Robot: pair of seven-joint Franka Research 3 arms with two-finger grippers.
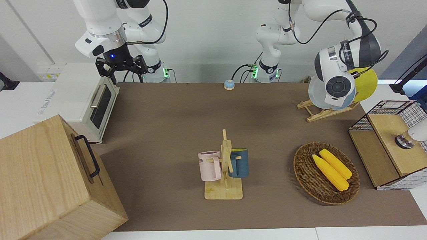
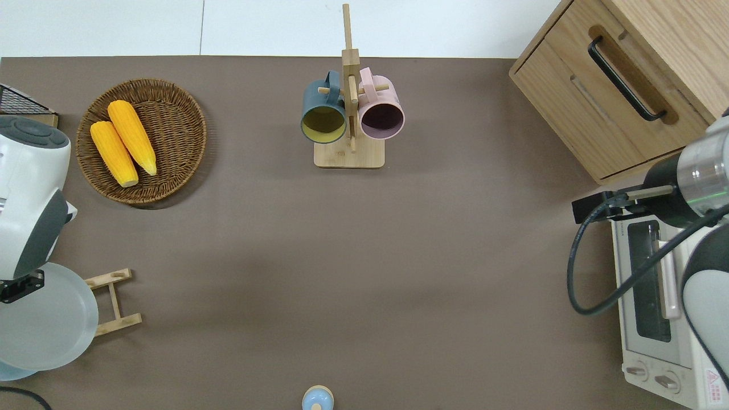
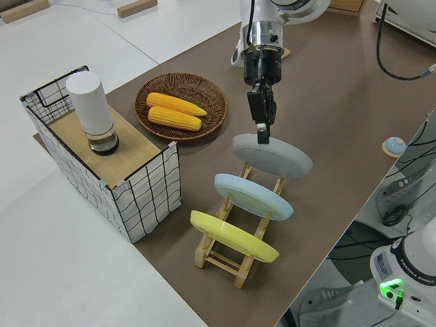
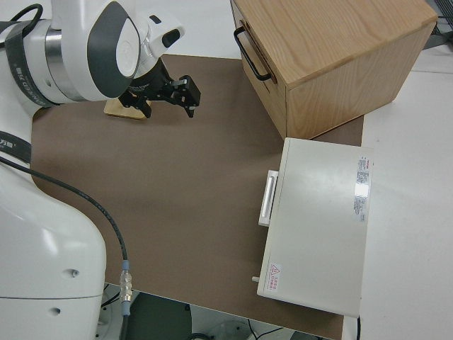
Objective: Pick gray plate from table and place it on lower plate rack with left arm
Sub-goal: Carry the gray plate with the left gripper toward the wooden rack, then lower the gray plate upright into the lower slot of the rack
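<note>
Gray plate (image 3: 272, 155), round, shallow, pale and raised at the rim, sits slanted at the rack's slot nearest the wicker basket, directly under the left pincer (image 3: 262, 136), whose fingers pinch its upper rim. Its lower edge looks seated in the lower plate rack (image 3: 228, 255), a small slanted light-wood frame of rails and pegs; whether it bears fully there cannot be told. Just below the pincer on the same rack stand a light blue plate (image 3: 253, 195) and then a yellow plate (image 3: 234, 236).

Judging by its look, the plate is stiff and fairly light, with a smooth glazed face that could slip and would chip if dropped. The rim is the sensible place to hold it, as the flat face gives the fingers nothing to close on.

Beside the pincer, toward the worktop's edge, lie a round wicker basket (image 3: 180, 88) with two yellow corn cobs (image 3: 174, 111) and a wire-mesh box (image 3: 109, 170) bearing a white cylinder (image 3: 91, 112). The brown matte worktop (image 1: 166, 126) is bare around the rack.

The right arm is parked, its pincer (image 1: 120, 68) with fingers spread apart. Printing on the white toaster oven (image 4: 322, 223) is too small to read; the pink mug (image 1: 210, 165) shows letters ending "ME".
</note>
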